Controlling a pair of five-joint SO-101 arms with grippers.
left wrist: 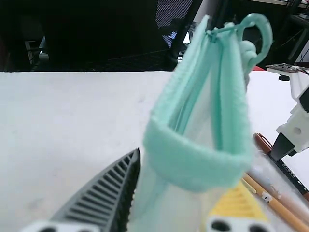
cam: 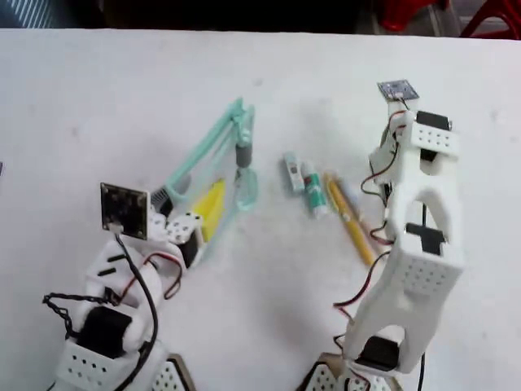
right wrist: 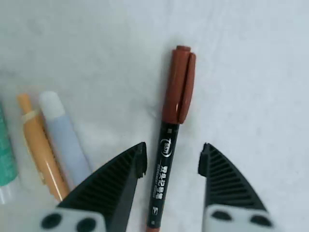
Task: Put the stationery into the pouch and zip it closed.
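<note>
A: How far along are we?

B: Barely started, by our reading. The pouch (cam: 201, 152) is held up ahead of the left arm with its zip open. The left claw (left wrist: 186, 193) is clamped on its near end, one finger on either side of the fabric, holding the mouth up.

A: Is anything inside it?

B: We cannot tell. The pieces we can count are all out on the table between the two arms: the marker (right wrist: 178, 87), an orange pen (right wrist: 42, 154), a pale blue pen (right wrist: 65, 137) and two green sticks (cam: 313, 189).

A: And our right claw (right wrist: 173, 153)?

B: It is spread wide and straddles the marker's black barrel just below the brown cap, gripping nothing.

A: So what is left?

B: Nearly everything, we judge. We have to lift each piece, drop it into the mouth, then pull the zip shut.

A: Is there room to work?

B: The marker has bare table on one side. On the other side the pale blue pen lies near, so that finger has less slack. The stationery sits well away from the table's edges. The stretch from the pens to the pouch is bare but for the two green sticks, and the far part of the table is open if we need to swing wide.
</note>
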